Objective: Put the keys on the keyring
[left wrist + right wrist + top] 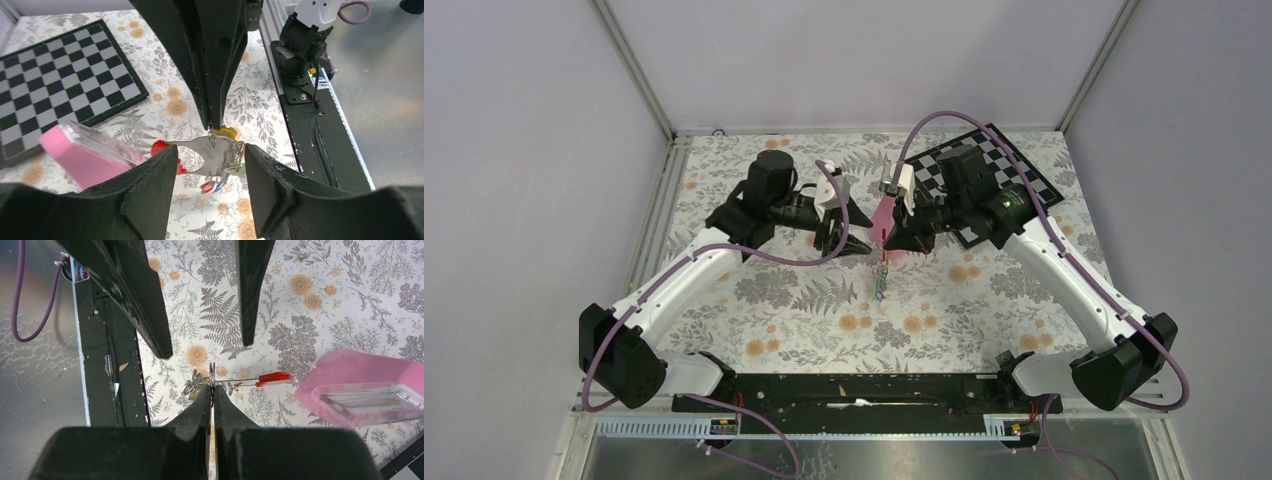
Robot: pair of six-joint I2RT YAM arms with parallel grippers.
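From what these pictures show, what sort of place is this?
Probably a robotics lab test cell. A metal frame with plain walls surrounds it, a checkerboard lies on the floral cloth, and the left arm and right arm are bolted to a black rail.

The top camera looks steeply down from above and behind the arm bases, taking in the whole floral-patterned worktop [824, 310]. The wrist cameras sit close behind the left pincer [210, 162] and the right pincer [212, 392], facing each other. All three views share the grey-and-red metal keyring [216, 155] and the pink plastic wedge [360, 372].
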